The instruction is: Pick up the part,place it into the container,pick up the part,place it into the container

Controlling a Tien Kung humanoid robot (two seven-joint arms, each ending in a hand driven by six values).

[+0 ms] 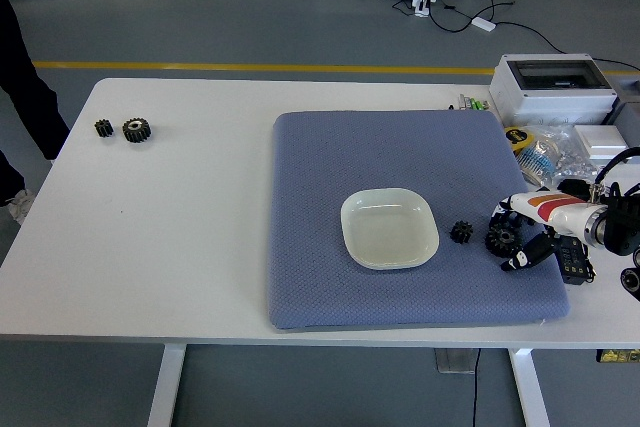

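Grey box (556,86) far right; blue mat (400,167) centre.

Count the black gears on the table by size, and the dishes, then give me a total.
Large black gears: 2, far-left large gear and large gear at the right hand.
Small black gears: 2, far-left small gear and small gear on the blue mat.
White dishes: 1, white dish.
Total: 5
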